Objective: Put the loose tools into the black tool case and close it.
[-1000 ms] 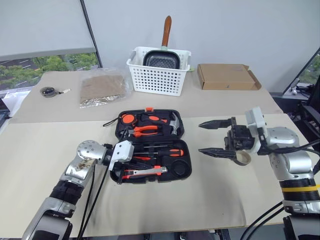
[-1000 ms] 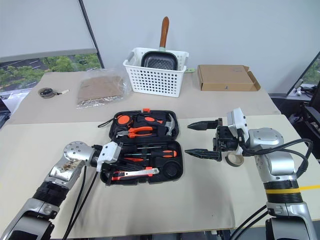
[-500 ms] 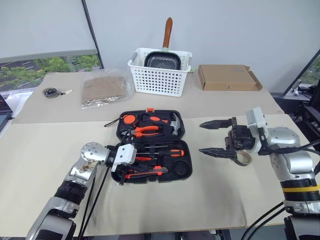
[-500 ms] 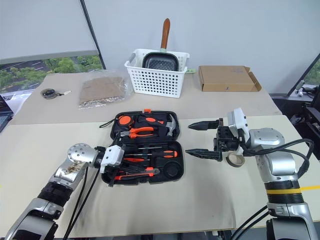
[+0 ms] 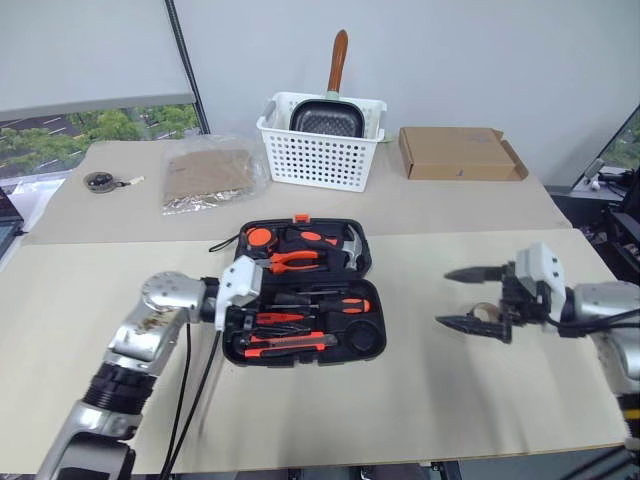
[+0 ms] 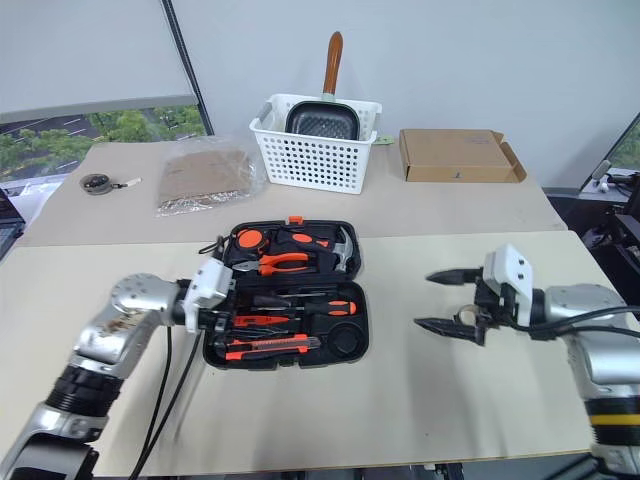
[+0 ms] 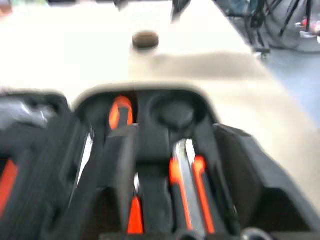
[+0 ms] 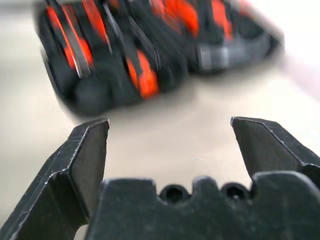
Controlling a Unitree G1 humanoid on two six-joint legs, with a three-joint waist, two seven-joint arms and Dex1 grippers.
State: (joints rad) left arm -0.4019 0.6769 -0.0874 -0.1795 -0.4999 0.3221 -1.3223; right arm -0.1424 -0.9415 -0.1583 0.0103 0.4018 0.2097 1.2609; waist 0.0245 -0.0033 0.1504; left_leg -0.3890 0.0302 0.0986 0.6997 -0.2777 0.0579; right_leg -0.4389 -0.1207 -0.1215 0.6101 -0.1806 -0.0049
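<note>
- Tape ring (image 5: 487,313) is the one loose tool I count outside the black tool case (image 5: 375,318). It lies on the tabletop to the case's right, well apart from it, between the right gripper's (image 5: 443,296) two fingers and close to their base.
- Those fingers are spread wide and pinch nothing. I cannot tell whether either one touches the ring.
- The left gripper (image 5: 236,312) hangs over the left edge of the case. Its fingers are apart.
- The case sits open and flat at the middle of the tabletop, its orange latch on the far edge.
- To do this step well, I would centre the ring between the right fingers and come down low enough to catch its wall, then close gently so it does not skid away.
- I would then carry it to the single empty round recess (image 5: 362,340) at the near right corner and set it in flat, or the lid may not shut.
- I would keep the left gripper clear of the hinge line until the lid swings.
- Count in the near half: two long screwdrivers (image 5: 335,304), one slim red screwdriver as best I can make out, and one utility knife (image 5: 290,343).
- Count in the far half: one tape measure, one pair of pliers (image 5: 290,260) and one hammer (image 5: 350,245).
</note>
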